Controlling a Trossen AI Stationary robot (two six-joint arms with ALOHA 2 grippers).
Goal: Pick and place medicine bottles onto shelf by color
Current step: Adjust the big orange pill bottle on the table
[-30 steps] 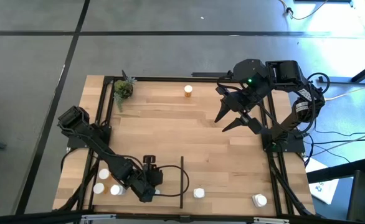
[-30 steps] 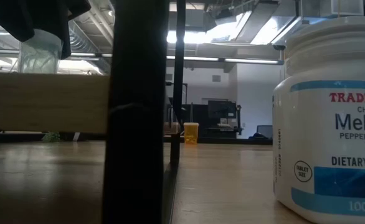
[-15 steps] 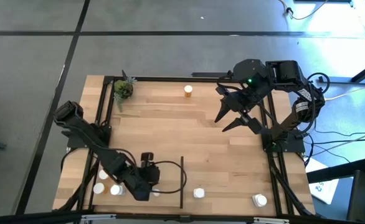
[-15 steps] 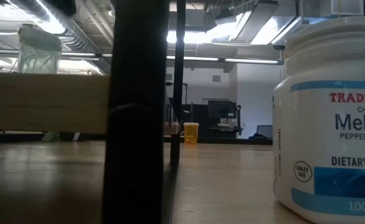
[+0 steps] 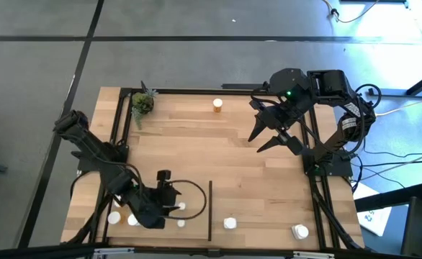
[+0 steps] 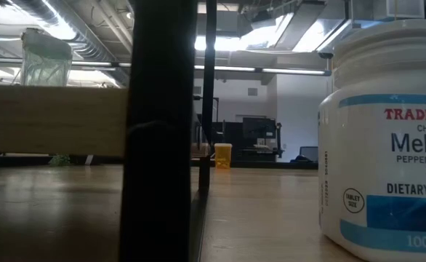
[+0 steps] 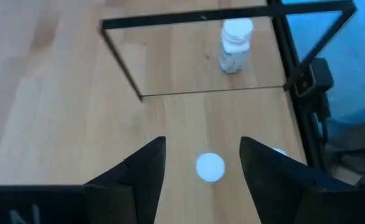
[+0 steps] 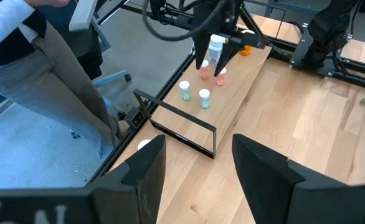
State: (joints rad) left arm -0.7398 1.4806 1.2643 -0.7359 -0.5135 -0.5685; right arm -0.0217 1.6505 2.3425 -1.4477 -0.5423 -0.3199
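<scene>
Jaws of left gripper point(image 7: 202, 163) open above white bottle point(image 7: 210, 167).

Overhead, table-level (largely blocked), two wrist-mounted.

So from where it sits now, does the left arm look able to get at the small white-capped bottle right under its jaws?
Probably yes. The left gripper hangs over the small white-capped bottle with its jaws open to either side of the cap, and nothing lies between them. The black divider strip stands off to one side, clear of it.
</scene>
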